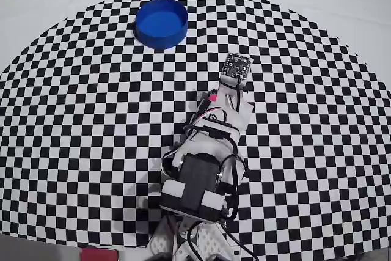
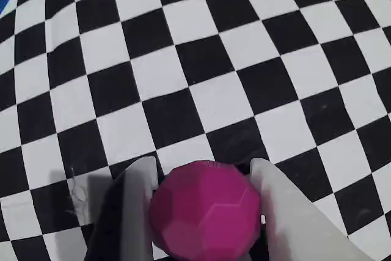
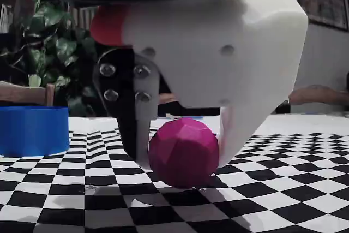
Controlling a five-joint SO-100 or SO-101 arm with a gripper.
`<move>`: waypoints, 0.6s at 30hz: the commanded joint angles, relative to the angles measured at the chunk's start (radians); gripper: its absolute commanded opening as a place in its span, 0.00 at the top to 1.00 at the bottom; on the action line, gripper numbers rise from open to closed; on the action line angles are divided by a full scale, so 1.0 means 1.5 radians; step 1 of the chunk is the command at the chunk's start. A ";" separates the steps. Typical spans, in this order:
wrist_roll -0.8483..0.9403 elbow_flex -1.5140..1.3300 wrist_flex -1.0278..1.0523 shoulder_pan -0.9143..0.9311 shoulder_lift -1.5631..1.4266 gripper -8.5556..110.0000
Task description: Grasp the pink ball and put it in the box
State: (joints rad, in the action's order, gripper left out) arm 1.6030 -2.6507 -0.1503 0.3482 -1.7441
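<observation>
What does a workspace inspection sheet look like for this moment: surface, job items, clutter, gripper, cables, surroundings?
Surface: black-and-white checkered mat over a pale table, flat.
Pink ball: faceted magenta ball sits on the mat between the fingers; hidden under the arm in the overhead view.
Box: round blue tub, open top, looks empty, beyond the gripper and slightly left in the overhead view.
Clutter: nothing seen.
Gripper: the gripper straddles the ball, one finger close on each side; firm contact cannot be told.
Cables: black wires looped along the arm.
Surroundings: leafy plant and a pale wall behind in the fixed view.
</observation>
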 commanded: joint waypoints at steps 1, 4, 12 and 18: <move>0.003 0.009 -0.006 0.003 -0.041 0.93; 0.003 0.007 -0.006 0.003 -0.055 0.93; 0.003 -0.013 -0.005 0.003 -0.109 0.93; 0.003 -0.033 -0.005 0.003 -0.152 0.93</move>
State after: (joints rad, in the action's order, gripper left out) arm 1.6030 -2.6983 -0.1503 0.3482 -1.9175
